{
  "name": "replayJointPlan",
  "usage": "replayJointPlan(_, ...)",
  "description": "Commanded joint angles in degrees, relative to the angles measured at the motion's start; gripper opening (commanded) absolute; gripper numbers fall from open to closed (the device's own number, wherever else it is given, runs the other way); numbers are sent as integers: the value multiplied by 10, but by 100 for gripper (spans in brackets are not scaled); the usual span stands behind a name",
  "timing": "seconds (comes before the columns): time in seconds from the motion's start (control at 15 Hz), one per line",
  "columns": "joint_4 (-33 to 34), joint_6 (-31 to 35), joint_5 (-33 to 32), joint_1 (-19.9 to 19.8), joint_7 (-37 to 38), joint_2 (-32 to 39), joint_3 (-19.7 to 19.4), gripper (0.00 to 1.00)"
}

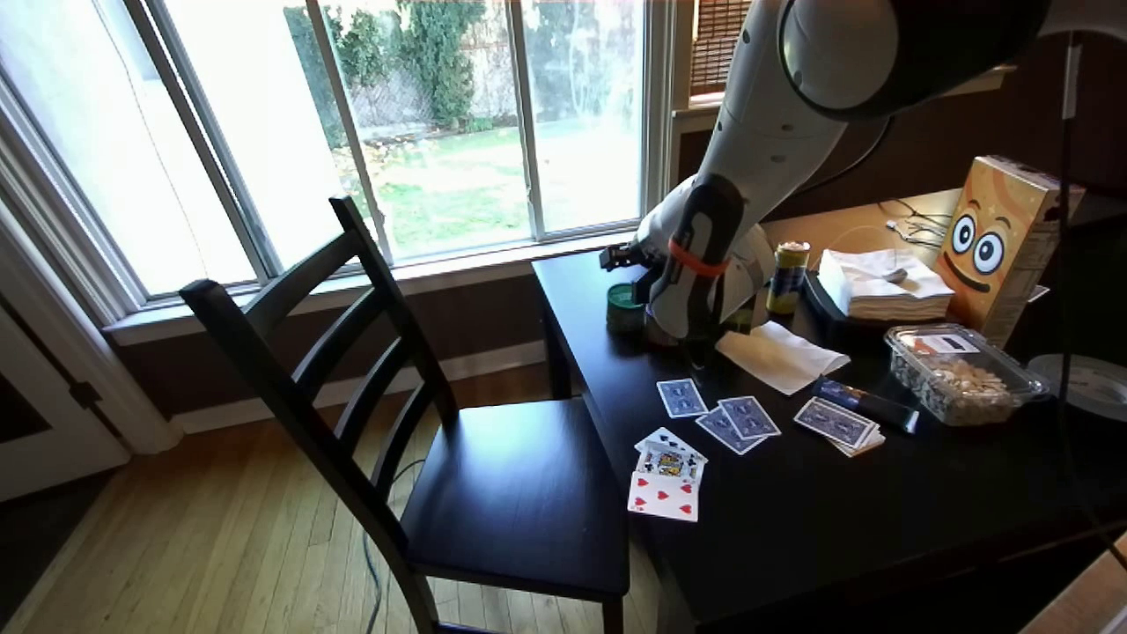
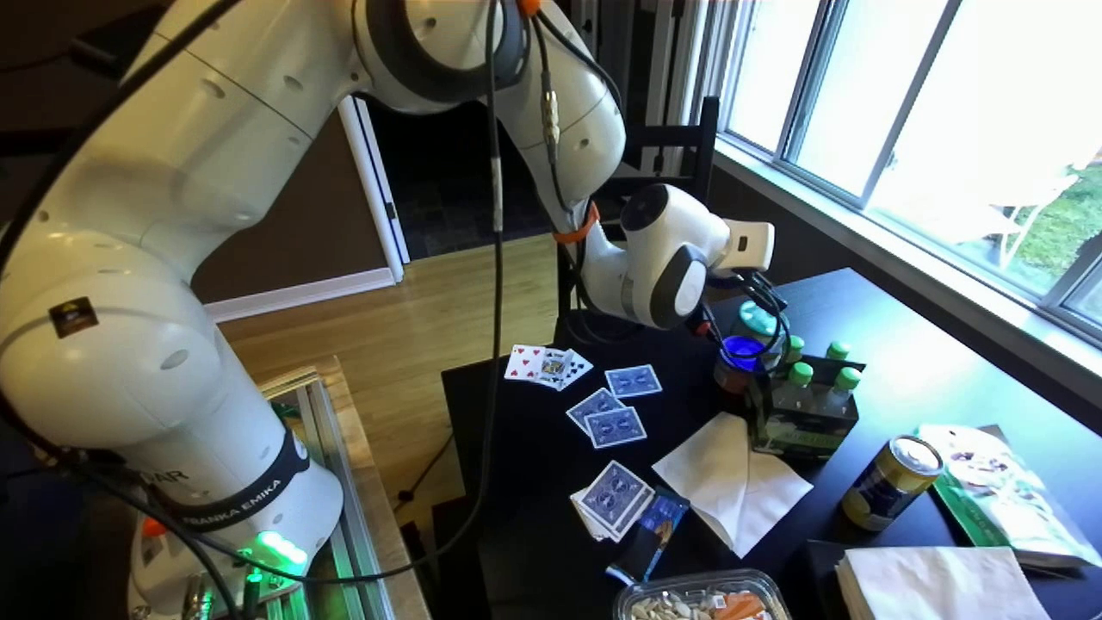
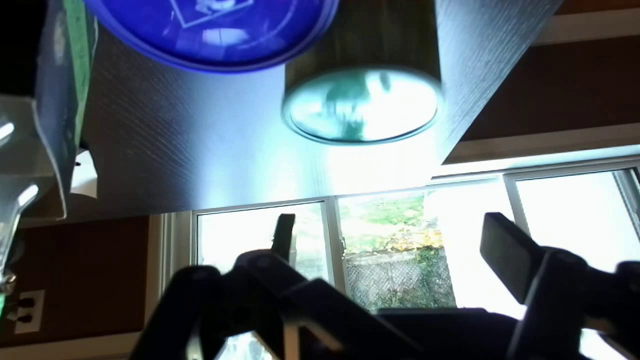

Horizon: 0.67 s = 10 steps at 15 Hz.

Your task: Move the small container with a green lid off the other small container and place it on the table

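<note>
Glossy dark table [image 1: 792,519] near bright window [image 1: 431,150]; green-lidded container [image 1: 624,312] on it.

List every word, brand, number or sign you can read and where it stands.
"FRANKA EMIKA": black band on the robot's base.
"AR", preceding letters unclear: same base, above.
Heart signs: face-up card.
Too small or blurred: other card signs; markings on the can, bottle carton, tub label, blue lid.
</note>
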Motion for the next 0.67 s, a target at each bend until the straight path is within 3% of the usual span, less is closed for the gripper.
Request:
replayJointPlan(0.0, 56, 32, 86, -73, -135, 44, 103, 69)
replayJointPlan(0.27, 84, 33, 102, -117, -204, 67, 165, 69)
replayJointPlan(0.53, 77, 16, 119, -125, -235, 52, 175, 69)
replayJointPlan(0.6, 64, 9, 125, -124, -239, 38, 176, 99)
